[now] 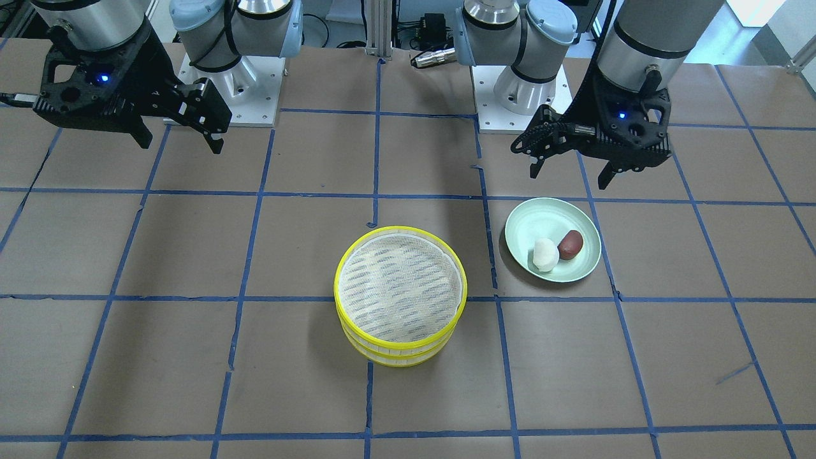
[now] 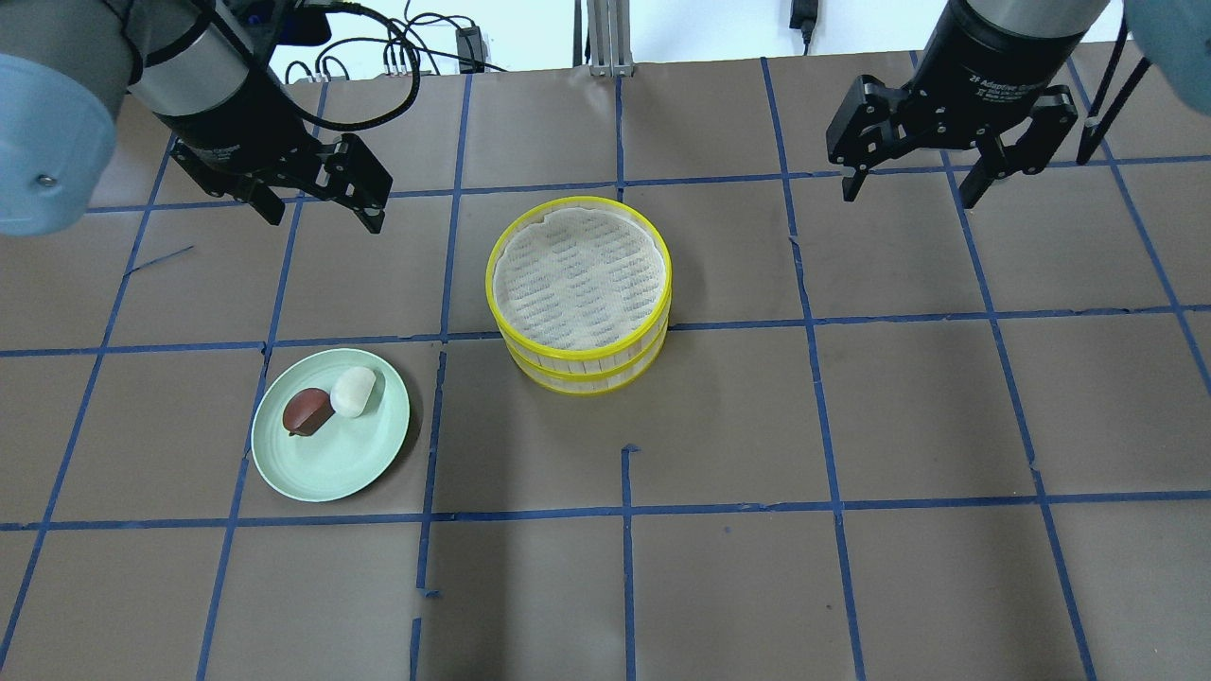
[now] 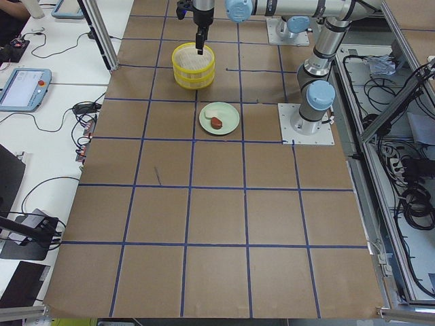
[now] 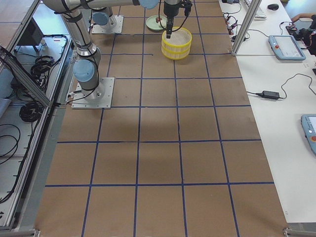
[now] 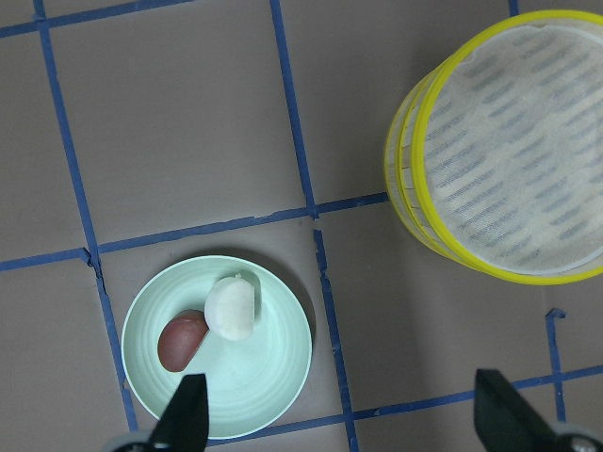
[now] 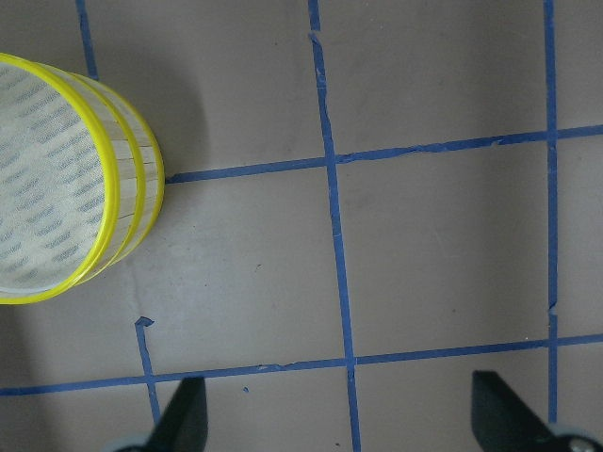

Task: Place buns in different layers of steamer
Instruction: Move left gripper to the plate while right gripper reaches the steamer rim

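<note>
The steamer (image 1: 400, 287), two stacked trays with yellow rims and a whitish mesh base, stands empty at the table's middle; it also shows in the overhead view (image 2: 579, 274). The white bun (image 1: 545, 254) and the reddish-brown bun (image 1: 570, 245) lie side by side, touching, on a pale green plate (image 1: 529, 217). My left gripper (image 1: 569, 178) hangs open and empty high above the table. My right gripper (image 1: 181, 145) hangs open and empty, well away from the steamer. The left wrist view shows both buns (image 5: 232, 308) and the steamer (image 5: 509, 141) below.
The table is covered in brown paper with a grid of blue tape lines (image 2: 624, 511). The two arm bases (image 1: 523, 89) stand at the table's robot side. Operator tablets and cables (image 3: 24, 88) lie beyond the table's edge.
</note>
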Available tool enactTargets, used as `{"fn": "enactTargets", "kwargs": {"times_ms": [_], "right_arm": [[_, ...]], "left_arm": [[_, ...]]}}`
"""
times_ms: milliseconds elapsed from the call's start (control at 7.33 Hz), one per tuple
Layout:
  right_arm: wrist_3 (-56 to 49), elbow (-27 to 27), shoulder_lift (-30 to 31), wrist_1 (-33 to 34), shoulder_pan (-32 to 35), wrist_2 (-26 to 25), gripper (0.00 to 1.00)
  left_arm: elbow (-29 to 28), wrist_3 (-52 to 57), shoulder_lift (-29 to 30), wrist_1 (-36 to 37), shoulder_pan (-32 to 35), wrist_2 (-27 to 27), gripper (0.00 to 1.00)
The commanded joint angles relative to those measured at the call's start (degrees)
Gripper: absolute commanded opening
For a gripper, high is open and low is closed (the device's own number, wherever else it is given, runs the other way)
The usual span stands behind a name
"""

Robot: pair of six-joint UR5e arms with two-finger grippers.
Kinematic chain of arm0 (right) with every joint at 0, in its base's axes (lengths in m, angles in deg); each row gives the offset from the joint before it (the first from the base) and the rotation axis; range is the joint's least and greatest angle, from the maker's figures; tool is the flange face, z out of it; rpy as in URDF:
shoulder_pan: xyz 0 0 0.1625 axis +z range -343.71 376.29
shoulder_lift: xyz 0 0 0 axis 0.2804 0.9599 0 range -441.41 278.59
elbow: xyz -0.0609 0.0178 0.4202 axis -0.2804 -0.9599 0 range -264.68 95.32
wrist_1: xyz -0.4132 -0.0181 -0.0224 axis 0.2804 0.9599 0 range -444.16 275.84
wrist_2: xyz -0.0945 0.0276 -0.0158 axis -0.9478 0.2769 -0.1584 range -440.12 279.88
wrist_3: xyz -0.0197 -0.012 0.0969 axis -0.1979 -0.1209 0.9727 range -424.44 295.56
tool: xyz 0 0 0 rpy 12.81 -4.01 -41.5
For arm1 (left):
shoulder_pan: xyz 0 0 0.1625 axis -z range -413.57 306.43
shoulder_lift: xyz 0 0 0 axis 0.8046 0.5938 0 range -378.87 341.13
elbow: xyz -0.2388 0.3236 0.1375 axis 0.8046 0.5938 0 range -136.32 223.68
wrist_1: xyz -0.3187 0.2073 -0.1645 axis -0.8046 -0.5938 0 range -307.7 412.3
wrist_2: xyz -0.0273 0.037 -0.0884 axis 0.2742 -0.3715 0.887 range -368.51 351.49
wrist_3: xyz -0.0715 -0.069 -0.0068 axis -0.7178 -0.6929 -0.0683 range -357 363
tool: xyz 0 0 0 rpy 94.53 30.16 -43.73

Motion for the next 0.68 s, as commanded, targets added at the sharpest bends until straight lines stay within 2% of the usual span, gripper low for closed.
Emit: {"fn": "enactTargets", "kwargs": {"times_ms": [0,273,545], "right_arm": [[0.0,0.0,0.0,0.1,0.0,0.2,1.00],[0.2,0.8,0.1,-1.7,0.0,-0.6,1.00],[1.3,1.5,-4.1,4.1,0.7,-0.1,1.00]], "left_arm": [[0.2,0.4,-0.1,0.0,0.2,0.0,1.00],[0.8,0.9,-0.2,-0.1,-0.5,-0.4,1.00],[3.0,0.9,-0.3,-0.1,-1.1,-1.6,1.00]]}}
